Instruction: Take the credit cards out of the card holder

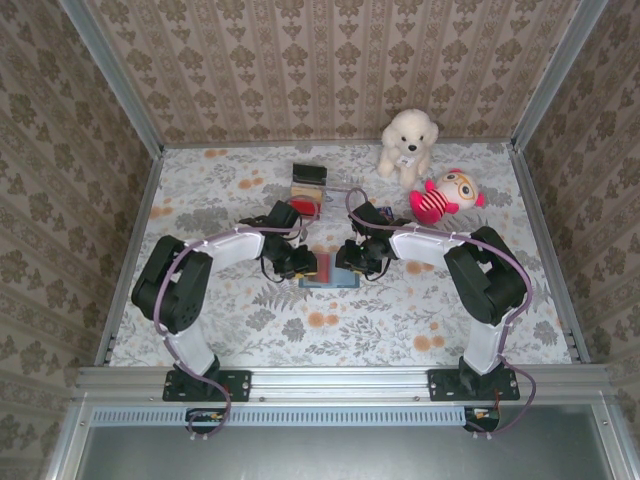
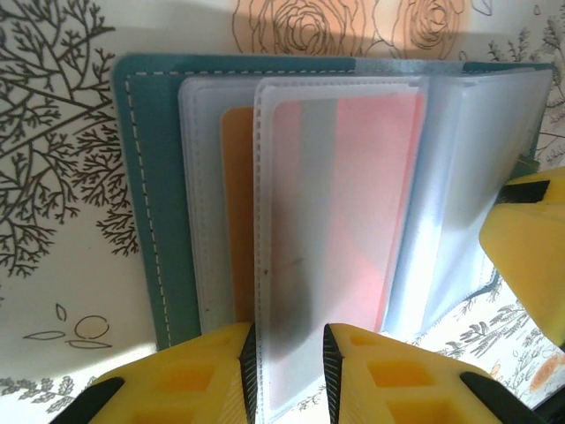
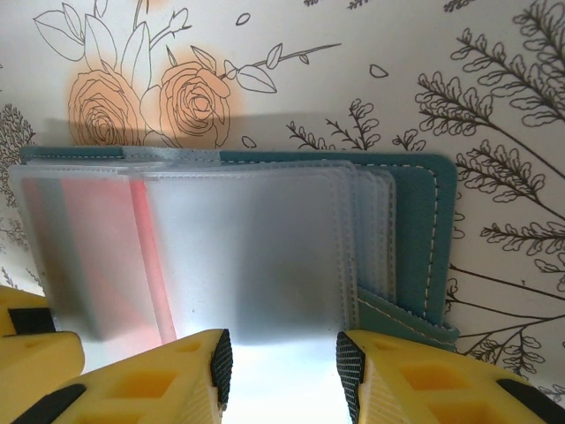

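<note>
Both pincers are held part open: the left gripper (image 2: pixel 289 340) narrowly astride the frosted sleeve (image 2: pixel 291 265), the right gripper (image 3: pixel 284 349) wider. A red credit card (image 2: pixel 362 203) is seen inside that sleeve of the teal card holder (image 2: pixel 150 177) (an orange card (image 2: pixel 237 212) lies behind). The card is judged light, stiff and slick; its exposed edge is best pinched.

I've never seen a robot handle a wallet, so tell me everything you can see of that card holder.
The card holder lies open and flat on the flower-patterned table. Its cover is teal and leather-like, with pale stitching along the edge. Frosted clear plastic sleeves fan out inside, and a reddish card and an orange card show through them. The left gripper and right gripper each straddle a sleeve edge, jaws apart.
</note>
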`<control>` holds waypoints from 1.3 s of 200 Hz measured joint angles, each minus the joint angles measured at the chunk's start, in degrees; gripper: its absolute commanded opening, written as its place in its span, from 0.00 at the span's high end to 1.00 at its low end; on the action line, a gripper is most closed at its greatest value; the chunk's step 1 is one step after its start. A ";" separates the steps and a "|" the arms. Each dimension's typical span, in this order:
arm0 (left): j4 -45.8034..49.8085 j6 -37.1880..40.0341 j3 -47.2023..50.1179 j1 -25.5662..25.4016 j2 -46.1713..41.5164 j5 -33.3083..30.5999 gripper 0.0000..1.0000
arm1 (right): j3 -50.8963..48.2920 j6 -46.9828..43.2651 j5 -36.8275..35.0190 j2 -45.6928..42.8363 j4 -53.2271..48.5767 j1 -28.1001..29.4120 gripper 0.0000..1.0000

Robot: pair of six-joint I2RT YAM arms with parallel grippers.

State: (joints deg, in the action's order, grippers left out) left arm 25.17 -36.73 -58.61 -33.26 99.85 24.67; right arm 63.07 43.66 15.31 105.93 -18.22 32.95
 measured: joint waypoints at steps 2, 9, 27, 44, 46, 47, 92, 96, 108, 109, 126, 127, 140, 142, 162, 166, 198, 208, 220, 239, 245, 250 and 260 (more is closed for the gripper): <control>0.00 0.11 0.00 0.00 -0.09 0.00 0.72 | 0.00 0.00 0.00 0.00 0.00 0.00 0.59; 0.00 0.39 -0.02 0.00 -0.28 0.09 0.72 | 0.00 0.00 0.00 0.00 0.00 0.00 0.59; -0.09 0.66 -0.02 0.00 -0.90 0.85 0.72 | 0.00 0.00 0.02 0.02 0.02 0.00 0.59; -0.39 0.83 -0.02 -0.04 -1.25 1.75 0.72 | 0.00 0.00 0.15 0.00 0.02 -0.02 0.59; -0.48 0.83 -0.02 -0.04 -1.25 1.95 0.72 | 0.00 0.00 0.17 0.00 0.02 -0.02 0.59; -0.50 0.85 -0.02 -0.07 -1.25 2.01 0.72 | 0.00 0.00 0.17 0.00 0.02 -0.02 0.59; -3.21 0.79 -0.04 -0.70 -1.36 5.84 0.71 | -0.07 -0.11 0.17 -0.66 0.09 -0.04 0.57; -3.61 0.76 -0.04 -0.87 -1.36 6.16 0.71 | -0.09 -0.17 0.02 -0.83 0.07 -0.04 0.57; -4.68 0.74 -0.04 -1.36 -1.36 7.13 0.71 | -0.33 -0.20 -0.57 -1.60 -0.02 -0.04 0.56; -4.72 0.74 -0.04 -1.38 -1.36 7.15 0.71 | -0.37 -0.20 -0.74 -1.73 -0.02 -0.07 0.56; -5.88 0.35 -0.26 -2.03 -1.33 8.22 0.69 | -1.09 -0.17 -2.36 -4.20 -0.28 -0.35 0.53; -5.99 0.37 -0.28 -2.08 -1.31 8.31 0.69 | -1.14 -0.15 -2.51 -4.35 -0.28 -0.37 0.53; -6.84 0.09 -0.90 -2.69 -1.09 8.87 0.67 | -1.92 -0.02 -4.00 -7.19 -0.24 -0.83 0.50; -6.93 0.09 -0.98 -2.78 -1.03 8.90 0.67 | -2.14 0.11 -4.33 -7.76 -0.22 -0.96 0.49; -7.82 -0.35 -3.48 -4.35 0.66 9.25 0.64 | -4.81 0.46 -5.95 -13.11 0.98 -2.32 0.44; -8.02 -0.48 -4.15 -4.74 1.18 9.27 0.63 | -5.57 0.48 -6.12 -14.27 1.38 -2.67 0.44; -9.01 -1.16 -6.21 -6.58 3.67 9.64 0.50 | -9.22 1.36 -7.54 -20.33 2.36 -5.70 0.40; -8.96 -1.29 -6.27 -6.56 3.67 9.66 0.49 | -9.68 1.38 -7.67 -21.22 2.67 -6.38 0.40; -9.11 -1.46 -6.34 -6.40 3.67 9.64 0.48 | -9.86 1.36 -7.82 -21.66 2.99 -6.95 0.41; -9.20 -1.95 -6.34 -5.92 3.65 9.53 0.50 | -9.90 1.42 -7.19 -21.57 3.82 -6.97 0.47; -9.22 -2.16 -6.25 -5.70 3.58 9.40 0.51 | -9.90 1.49 -6.71 -21.46 4.24 -6.91 0.49; -9.35 -2.47 -6.08 -5.46 3.43 9.18 0.52 | -9.90 1.33 -6.23 -21.22 4.70 -6.80 0.49; -9.49 -2.91 -5.31 -4.76 2.78 8.55 0.56 | -9.90 1.31 -5.40 -20.59 5.53 -6.64 0.51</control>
State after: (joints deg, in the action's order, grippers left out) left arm 15.68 -39.64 -63.92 -38.02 102.63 33.21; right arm 53.17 44.97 9.91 85.34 -12.69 26.30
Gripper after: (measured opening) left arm 0.480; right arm 0.509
